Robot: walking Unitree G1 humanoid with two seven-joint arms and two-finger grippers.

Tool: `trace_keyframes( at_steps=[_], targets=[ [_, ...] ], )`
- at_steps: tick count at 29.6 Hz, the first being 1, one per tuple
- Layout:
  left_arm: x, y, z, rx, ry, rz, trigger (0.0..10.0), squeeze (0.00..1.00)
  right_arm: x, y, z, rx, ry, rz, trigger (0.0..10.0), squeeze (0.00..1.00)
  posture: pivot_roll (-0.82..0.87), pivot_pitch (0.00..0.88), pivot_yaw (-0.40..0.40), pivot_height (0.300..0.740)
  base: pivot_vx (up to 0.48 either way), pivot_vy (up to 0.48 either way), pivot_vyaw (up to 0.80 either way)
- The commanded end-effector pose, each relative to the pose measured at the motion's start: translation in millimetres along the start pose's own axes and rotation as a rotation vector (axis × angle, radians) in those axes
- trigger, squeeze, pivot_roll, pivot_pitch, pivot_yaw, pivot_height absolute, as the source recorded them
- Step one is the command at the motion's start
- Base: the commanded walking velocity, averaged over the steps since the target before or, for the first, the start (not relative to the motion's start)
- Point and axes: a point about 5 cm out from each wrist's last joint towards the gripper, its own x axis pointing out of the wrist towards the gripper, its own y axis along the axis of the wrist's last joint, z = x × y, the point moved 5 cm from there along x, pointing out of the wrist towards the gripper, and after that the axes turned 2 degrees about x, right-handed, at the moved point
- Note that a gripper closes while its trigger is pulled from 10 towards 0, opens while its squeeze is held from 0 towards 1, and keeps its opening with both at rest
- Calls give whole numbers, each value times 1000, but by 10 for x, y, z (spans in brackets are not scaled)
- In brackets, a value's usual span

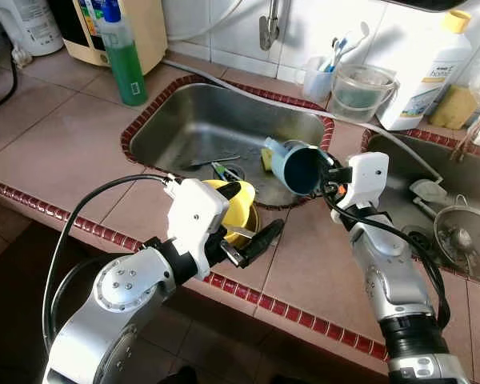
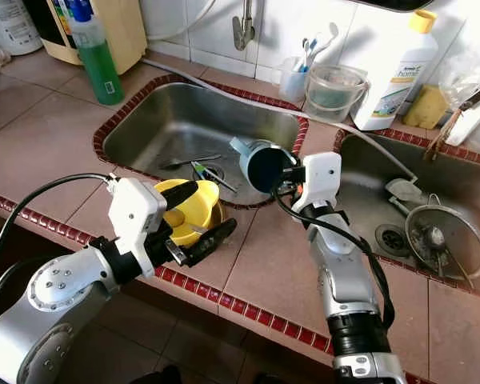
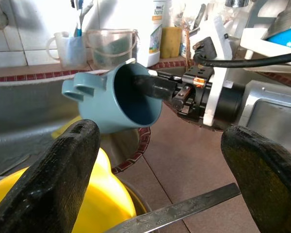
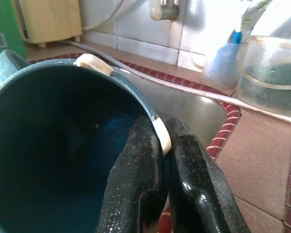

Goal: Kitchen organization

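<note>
While the right gripper (image 2: 282, 181) pinches the teal mug (image 2: 260, 166) by its rim above the sink's (image 2: 144, 132) front edge, the left gripper (image 2: 200, 214) gapes near a yellow bowl (image 2: 184, 210).

blue mug (image 1: 294, 165) | tipped sideways, rim pinched | above sink edge (image 1: 300, 200)

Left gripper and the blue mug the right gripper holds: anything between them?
Between the left gripper and the blue mug lies a yellow bowl and bare tiled counter, in the left eye view.
</note>
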Motion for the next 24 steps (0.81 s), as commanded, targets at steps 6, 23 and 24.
trace_keyframes(
  at_steps=[6,23,24],
  targets=[
    [-27,107,103,1,-25,23,10000,0,34,-11,-29,6,53,-23,10000,0,-151,233,-34,740,0,0,0],
    [-95,140,222,-12,-41,9,10000,0,148,-63,1,5,108,-51,10000,0,-129,255,-29,740,0,0,0],
    [-98,144,223,-11,-42,9,10000,0,157,-58,2,3,110,-50,10000,0,-128,258,-29,740,0,0,0]
  ],
)
